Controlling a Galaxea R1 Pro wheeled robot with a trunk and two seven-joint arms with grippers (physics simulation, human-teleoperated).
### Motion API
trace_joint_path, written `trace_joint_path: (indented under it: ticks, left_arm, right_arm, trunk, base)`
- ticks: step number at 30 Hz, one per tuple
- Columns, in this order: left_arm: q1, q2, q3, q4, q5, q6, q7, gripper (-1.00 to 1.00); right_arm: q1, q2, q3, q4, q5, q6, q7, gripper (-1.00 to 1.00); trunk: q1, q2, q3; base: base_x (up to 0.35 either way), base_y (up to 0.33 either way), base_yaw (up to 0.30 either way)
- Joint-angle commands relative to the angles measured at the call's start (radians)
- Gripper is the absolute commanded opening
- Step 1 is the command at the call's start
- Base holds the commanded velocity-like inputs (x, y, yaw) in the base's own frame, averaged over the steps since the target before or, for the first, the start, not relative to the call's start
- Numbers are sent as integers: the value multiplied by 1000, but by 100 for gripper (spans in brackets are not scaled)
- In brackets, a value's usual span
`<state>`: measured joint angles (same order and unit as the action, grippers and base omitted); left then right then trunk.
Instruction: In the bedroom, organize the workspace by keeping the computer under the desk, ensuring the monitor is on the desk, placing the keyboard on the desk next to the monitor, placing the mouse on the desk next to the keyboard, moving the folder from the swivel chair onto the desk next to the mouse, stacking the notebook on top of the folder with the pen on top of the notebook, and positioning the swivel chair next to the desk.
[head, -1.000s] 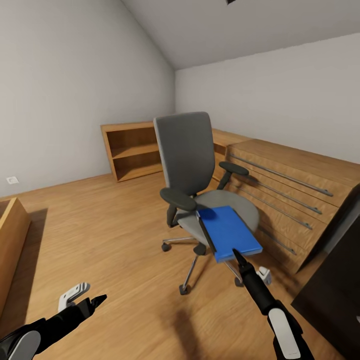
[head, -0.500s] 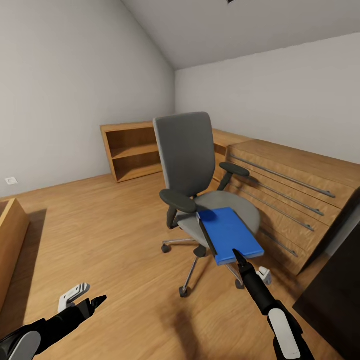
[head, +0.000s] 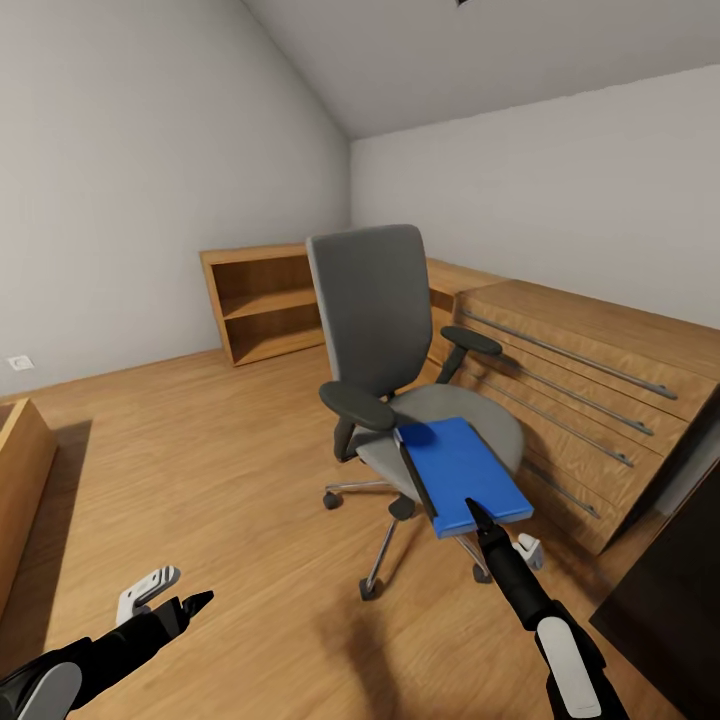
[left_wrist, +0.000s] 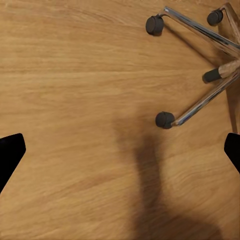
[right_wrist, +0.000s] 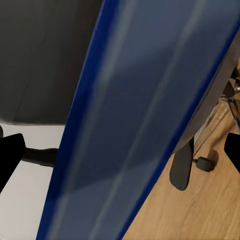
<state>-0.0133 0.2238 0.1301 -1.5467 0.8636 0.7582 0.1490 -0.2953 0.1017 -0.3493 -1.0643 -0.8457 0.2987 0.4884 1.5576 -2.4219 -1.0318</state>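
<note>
1. The folder (head: 462, 468) lies flat on the seat of the swivel chair (head: 378, 300), its near edge hanging past the seat's front rim. A thin dark strip runs along its left side; what that strip is cannot be told.

2. The right gripper (head: 478, 517) has its tip at the folder's near edge. In the right wrist view the folder's edge (right_wrist: 135, 125) runs between the two finger tips, which sit wide apart at the picture's sides. The fingers look open around the edge and not closed on it.

3. The left gripper (head: 185, 605) hangs low over the wooden floor (head: 200, 470), well apart from the chair. Its fingers are spread wide and hold nothing; the left wrist view looks down on the chair's chrome legs and castors (left_wrist: 165, 119).

4. Only a dark corner of the desk (head: 670, 610) shows, at the robot's right.

5. Risks, as judgement:
   - The chair stands on castors, so a forward push from the right arm could roll it away and take the folder out of the fingers.
   - A pinch on the very edge of a thin, wide folder may let it droop or slip when lifted.
   - A push instead of a grip could shove the folder back across the seat.
   - The dark strip could slide off to the floor if the folder tilts.
</note>
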Motion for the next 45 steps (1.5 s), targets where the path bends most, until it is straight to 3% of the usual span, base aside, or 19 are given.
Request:
trace_joint_path:
  ticks: [1, 4, 5, 17, 45]
  left_arm:
    - [0, 0, 0, -1, 11, 4, 9, 100]
    - [0, 0, 0, -1, 11, 4, 9, 100]
    - [0, 0, 0, -1, 11, 4, 9, 100]
    - [0, 0, 0, 0, 11, 4, 10, 100]
    - [0, 0, 0, 7, 8, 3, 14, 100]
  right_arm:
    - [-1, 1, -3, 0, -8, 10, 2, 100]
    - [-1, 1, -3, 0, -7, 9, 2, 100]
    - [-1, 1, -3, 0, -7, 9, 2, -100]
    - [-1, 1, -3, 0, -6, 8, 1, -100]
    - [-1, 0, -5, -4, -6, 8, 1, -100]
  trunk:
    - [0, 0, -1]
    - [0, 0, -1]
    - [0, 0, -1]
    - [0, 0, -1]
    - [-108, 196, 87]
  base:
    - [1, 0, 0]
    - [0, 0, 0]
    - [0, 0, 0]
    - [0, 0, 0]
    - [0, 0, 0]
